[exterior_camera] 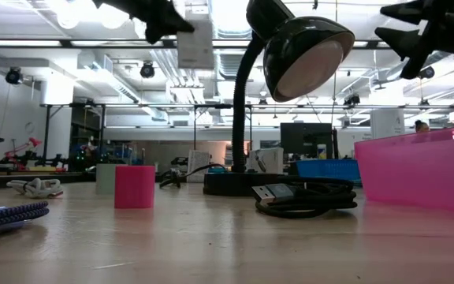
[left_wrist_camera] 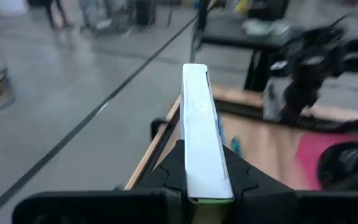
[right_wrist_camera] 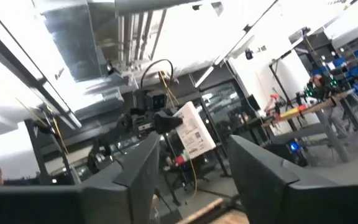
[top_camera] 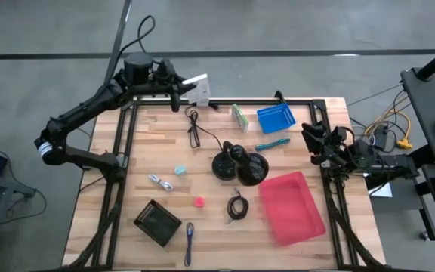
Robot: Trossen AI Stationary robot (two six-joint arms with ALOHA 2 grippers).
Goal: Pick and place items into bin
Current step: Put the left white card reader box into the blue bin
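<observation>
My left gripper [top_camera: 180, 91] is up over the table's far left edge, shut on a flat white packet [top_camera: 197, 87] that also shows high in the low view [exterior_camera: 195, 43]. My right gripper [right_wrist_camera: 191, 174] waits open at the table's right edge [top_camera: 313, 137], with nothing between its fingers. On the table lie a green-white packet [top_camera: 239, 117], a teal marker [top_camera: 272, 143], a pale-blue cube [top_camera: 180, 171], a pink cylinder [top_camera: 199, 202], a silvery metal piece [top_camera: 159, 182], a coiled black cable [top_camera: 237, 205] and a purple pen [top_camera: 189, 240]. The pink bin [top_camera: 291, 206] sits near right. My left gripper pinches the white packet's two flat faces between its fingers [left_wrist_camera: 171, 169], at the packet's end with the green edge [left_wrist_camera: 209, 200]. The fingers reach about level from the table's left. The packet stands on edge, sticks out beyond them and is lifted clear of the table.
A black desk lamp [top_camera: 240, 165] stands mid-table beside the pink bin. A small blue tray [top_camera: 276, 119] lies at the far right, a black mesh basket [top_camera: 157, 222] near left. A long thin black cord [top_camera: 195, 132] trails from the far edge.
</observation>
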